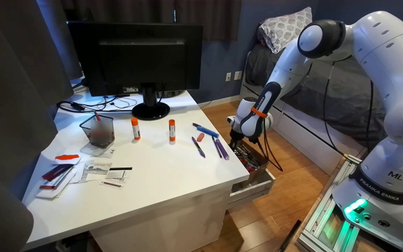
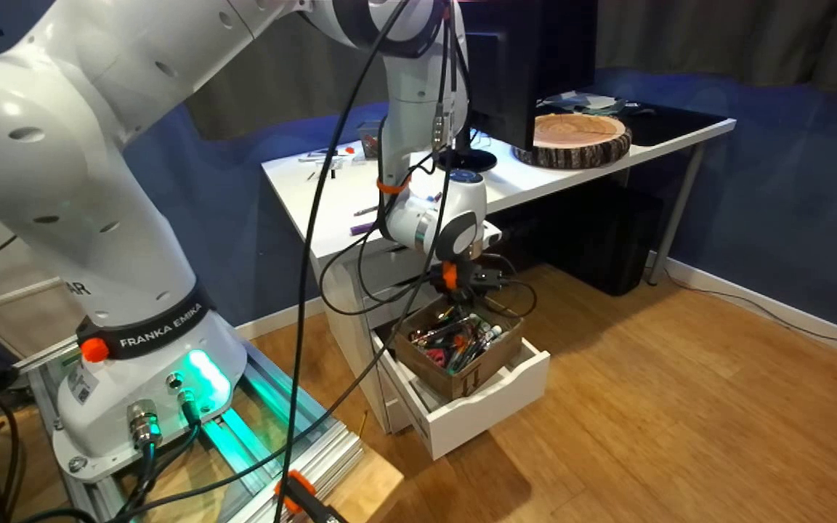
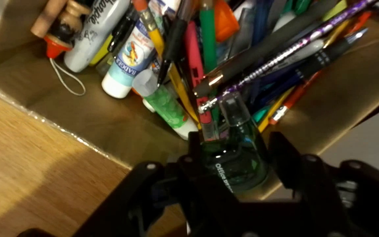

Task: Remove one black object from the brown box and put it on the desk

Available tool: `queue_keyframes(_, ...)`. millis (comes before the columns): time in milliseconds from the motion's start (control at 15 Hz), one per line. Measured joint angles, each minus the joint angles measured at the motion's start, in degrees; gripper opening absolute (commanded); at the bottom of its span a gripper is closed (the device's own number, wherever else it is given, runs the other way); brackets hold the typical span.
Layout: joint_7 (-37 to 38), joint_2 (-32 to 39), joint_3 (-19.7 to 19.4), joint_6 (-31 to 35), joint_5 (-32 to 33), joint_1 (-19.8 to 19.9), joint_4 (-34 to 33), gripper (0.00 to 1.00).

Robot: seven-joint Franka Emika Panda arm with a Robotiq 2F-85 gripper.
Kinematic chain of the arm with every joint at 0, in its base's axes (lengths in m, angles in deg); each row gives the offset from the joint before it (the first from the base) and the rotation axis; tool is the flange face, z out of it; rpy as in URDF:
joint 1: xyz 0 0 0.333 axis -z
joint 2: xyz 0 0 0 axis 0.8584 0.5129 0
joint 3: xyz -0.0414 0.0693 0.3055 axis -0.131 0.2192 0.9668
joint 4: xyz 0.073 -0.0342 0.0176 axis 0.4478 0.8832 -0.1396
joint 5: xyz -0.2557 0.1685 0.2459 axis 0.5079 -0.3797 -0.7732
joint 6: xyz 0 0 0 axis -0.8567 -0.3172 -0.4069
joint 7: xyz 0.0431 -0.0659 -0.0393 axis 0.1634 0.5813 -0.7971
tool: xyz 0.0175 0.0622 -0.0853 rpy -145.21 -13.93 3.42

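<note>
The brown box (image 2: pixel 471 381) is a cardboard box full of pens, markers and glue sticks, standing in an open white drawer. It also shows in the wrist view (image 3: pixel 94 118). My gripper (image 2: pixel 466 301) points down at the box's far end. In the wrist view my gripper (image 3: pixel 235 141) has a finger on each side of a dark, greenish see-through bottle (image 3: pixel 239 161) lettered "Office De…", with both seeming to touch it. A black pen (image 3: pixel 172 46) and a dark thick marker (image 3: pixel 268 44) lie in the box. The white desk (image 1: pixel 173 168) stands beside the drawer.
The drawer (image 2: pixel 495 414) sticks out below the desk top. On the desk are pens, a purple marker (image 1: pixel 222 149), two glue sticks (image 1: pixel 172 130), cards, a mesh pen cup (image 1: pixel 100 131) and a black monitor (image 1: pixel 138 59). Cables (image 2: pixel 331 312) hang from the arm near the box.
</note>
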Motion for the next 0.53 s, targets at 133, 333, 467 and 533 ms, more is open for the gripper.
queue_keyframes(133,-1.1,-3.07,0.79,-0.47,0.11,1.37,3.18,0.29)
queue_keyframes(333,-2.75,-9.65,2.63,-4.13,0.11,4.15,8.57,0.29)
queue_keyframes(467,-4.04,-15.36,4.54,-7.15,-0.11,6.21,12.31,0.29)
queue_keyframes(533,-4.7,-18.47,5.78,-8.94,-0.51,7.2,14.07,0.29)
